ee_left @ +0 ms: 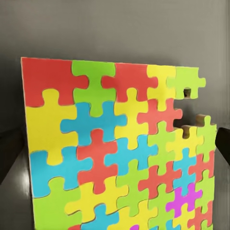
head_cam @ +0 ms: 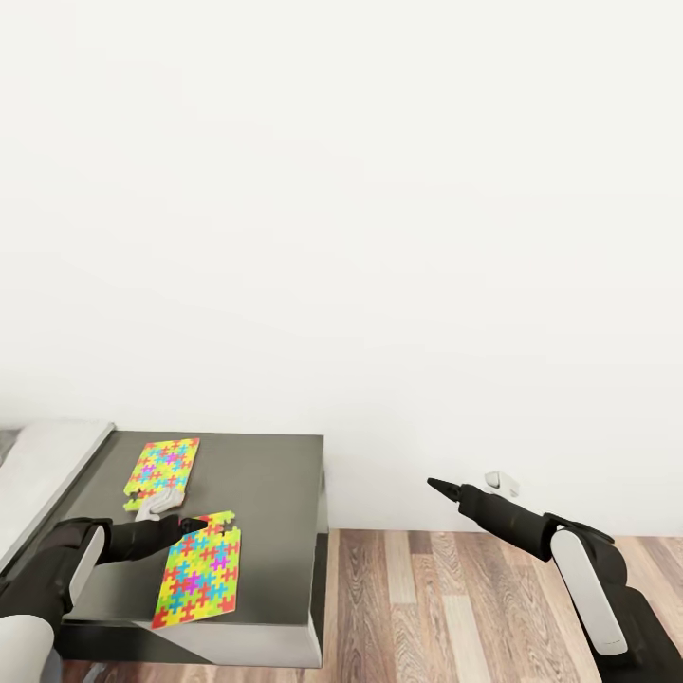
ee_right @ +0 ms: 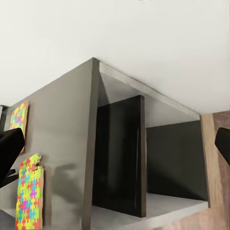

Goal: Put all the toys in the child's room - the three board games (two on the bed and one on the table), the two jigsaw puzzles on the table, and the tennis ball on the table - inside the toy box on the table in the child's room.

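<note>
Head camera faced a bare white wall (head_cam: 341, 190), with the dark grey wing of the table (head_cam: 270, 493) low at the left and wood-plank floor (head_cam: 427, 598) to its right. Two jigsaw puzzles lay flat on that dark top. The far puzzle (head_cam: 163, 469) sat toward the wall. The near puzzle (head_cam: 199, 570) lay closer to me, near the front edge, only a small gap from the far one. A pale grey strip of the higher desk top (head_cam: 47, 465) showed at the far left.

My left gripper (head_cam: 190, 525) was reaching in over the dark top, its dark fingertips at the far edge of the near puzzle, beside the corner where a few pieces jut out unevenly. From the left wrist camera the near puzzle (ee_left: 120, 148) filled most of the frame, and a dark finger (ee_left: 223, 146) showed at each side of it; the jaws looked spread wide, on either side of the board. I could not tell whether the fingers were touching it. The small pale shape between the two puzzles was part of my left gripper's wrist.

My right gripper (head_cam: 442, 488) hung over the floor, well clear of the table, pointing toward the wall. Right wrist camera looked at the end of the dark wing (ee_right: 91, 143) and its open shelf space (ee_right: 158, 158). Dark fingers (ee_right: 9, 146) sat at opposite edges of that picture, so those jaws stood wide with nothing between them.
</note>
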